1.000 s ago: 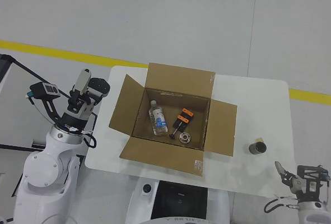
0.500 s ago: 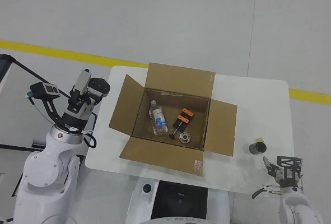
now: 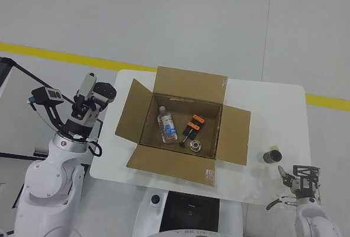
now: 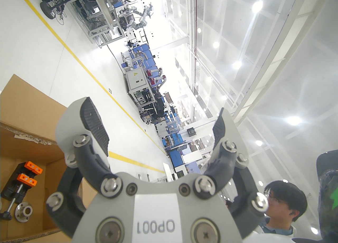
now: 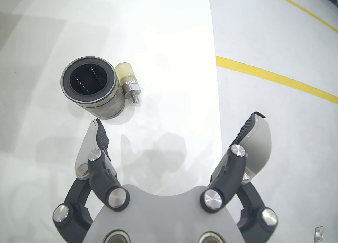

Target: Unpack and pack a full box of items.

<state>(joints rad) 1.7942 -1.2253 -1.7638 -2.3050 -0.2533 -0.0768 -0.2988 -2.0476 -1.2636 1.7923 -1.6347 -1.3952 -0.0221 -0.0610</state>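
Note:
An open cardboard box (image 3: 163,80) stands in the middle of the white table (image 3: 269,106). In it lie a clear bottle (image 3: 167,124), an orange and black vise (image 3: 192,125) and a small metal flange (image 3: 193,145). A steel cylinder bearing (image 3: 272,156) stands on the table to the right of the box, with a small capped stud (image 5: 128,81) touching its side. My right gripper (image 3: 299,178) hangs open at the table's front right edge, a short way from the bearing (image 5: 92,88), with nothing between its fingers. My left gripper (image 3: 95,89) is open beside the table's left edge, tilted upward.
The box's flaps (image 3: 233,135) are folded out on all sides. In the left wrist view the box wall (image 4: 26,111), the vise (image 4: 25,175) and the flange (image 4: 23,211) show past my left gripper (image 4: 155,119). A yellow floor line (image 3: 56,54) runs behind the table.
My right gripper came in from the lower right toward the table's front right edge, then held still. The left arm and the box contents have not moved.

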